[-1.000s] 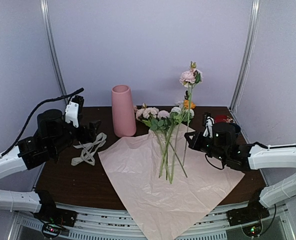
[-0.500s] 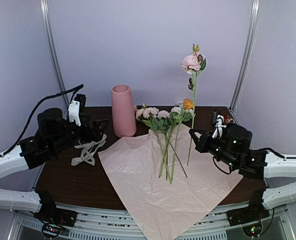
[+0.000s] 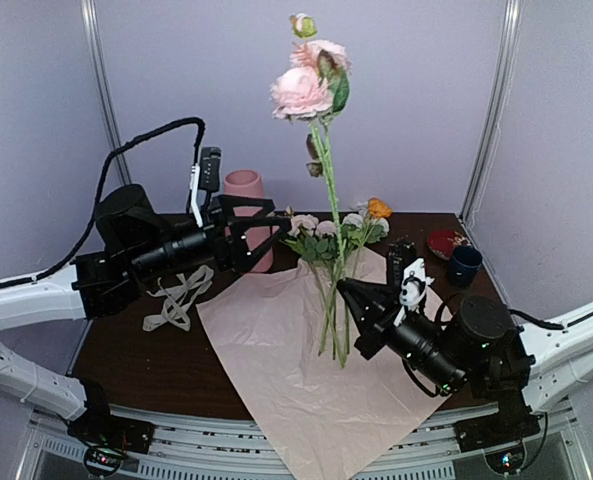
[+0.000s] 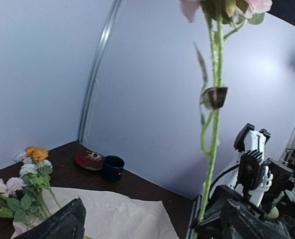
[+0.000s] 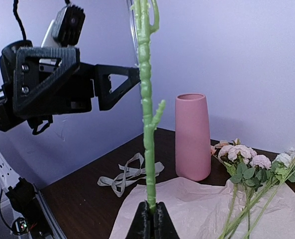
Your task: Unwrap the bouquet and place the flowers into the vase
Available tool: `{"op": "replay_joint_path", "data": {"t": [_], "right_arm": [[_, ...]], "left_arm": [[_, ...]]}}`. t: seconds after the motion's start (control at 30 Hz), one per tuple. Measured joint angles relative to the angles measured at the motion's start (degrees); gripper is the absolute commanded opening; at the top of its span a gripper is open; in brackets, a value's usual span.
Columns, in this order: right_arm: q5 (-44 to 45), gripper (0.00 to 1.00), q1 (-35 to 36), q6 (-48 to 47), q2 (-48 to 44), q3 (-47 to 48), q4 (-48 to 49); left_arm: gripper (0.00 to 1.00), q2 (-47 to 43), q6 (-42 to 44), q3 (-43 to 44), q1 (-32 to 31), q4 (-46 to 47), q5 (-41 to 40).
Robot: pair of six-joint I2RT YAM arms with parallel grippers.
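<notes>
My right gripper [image 3: 344, 288] [image 5: 152, 211] is shut on the bottom end of one flower's green stem [image 5: 146, 114] and holds it upright above the pink paper [image 3: 306, 380]. Its pink blooms [image 3: 304, 88] rise high over the table. My left gripper [image 3: 276, 225] [image 4: 154, 231] is raised and open, just left of that stem [image 4: 214, 124], touching nothing. The pink vase [image 3: 244, 185] [image 5: 192, 137] stands upright behind it, partly hidden in the top view. The other flowers [image 3: 331, 235] [image 5: 251, 164] lie on the unfolded paper.
The cream ribbon [image 3: 176, 298] [image 5: 130, 174] lies loose on the dark table left of the paper. A dark blue cup [image 3: 465, 265] [image 4: 112, 168] and a red dish [image 3: 442, 242] sit at the back right corner. Purple walls close the back and sides.
The right gripper has swung toward the middle and lifted its flower much higher. The left arm has risen and reached right in front of the vase, its jaws opening fully.
</notes>
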Motion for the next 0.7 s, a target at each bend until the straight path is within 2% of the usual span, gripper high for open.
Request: {"op": "replay_joint_path", "data": {"t": [0.23,0.57,0.7], "right_arm": [[2.5,0.00,3.3,-4.4,5.6,0.0,3.3],[2.4,0.00,4.1,-4.6,6.4,0.0,7.6],[2.5,0.00,4.3,-4.6,7.0,0.0,8.7]], "left_arm": [[0.89,5.5,6.1,5.4,-6.7,1.0,4.2],[0.70,8.7,7.4,7.0,-7.3,0.5,5.4],[0.57,11.2,5.5,8.2,-7.3,1.9,6.8]]}}
